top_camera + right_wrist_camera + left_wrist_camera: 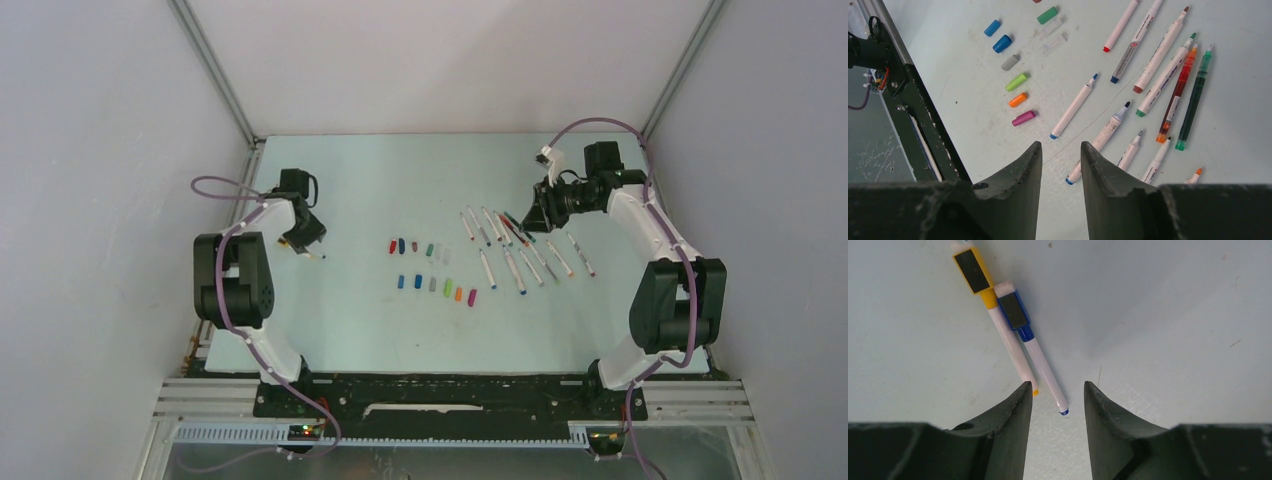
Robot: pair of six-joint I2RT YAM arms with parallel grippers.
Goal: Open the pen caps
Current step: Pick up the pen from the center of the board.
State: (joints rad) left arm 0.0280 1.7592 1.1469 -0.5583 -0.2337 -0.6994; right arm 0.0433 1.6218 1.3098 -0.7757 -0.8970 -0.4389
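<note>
Two capped white pens lie side by side on the table, one with a yellow cap (pixel 973 271), one with a blue cap (pixel 1013 309). My left gripper (pixel 1057 383) hangs open just over their tail ends. The blue pen's tail (pixel 1062 409) lies in the gap, touching neither finger. In the top view this gripper (pixel 305 240) is at the table's left. Loose pen caps (pixel 432 268) lie in two rows mid-table, among them blue (pixel 1002 43), green (pixel 1016 81), orange (pixel 1017 99) and magenta (pixel 1024 118). My right gripper (pixel 1060 143) is open and empty above several uncapped pens (pixel 1162 50).
A black frame rail (pixel 923 120) runs along the left of the right wrist view. The right arm (pixel 660 260) stands beside the pen cluster (pixel 525 250). Grey enclosure walls close in the table's left, right and far sides.
</note>
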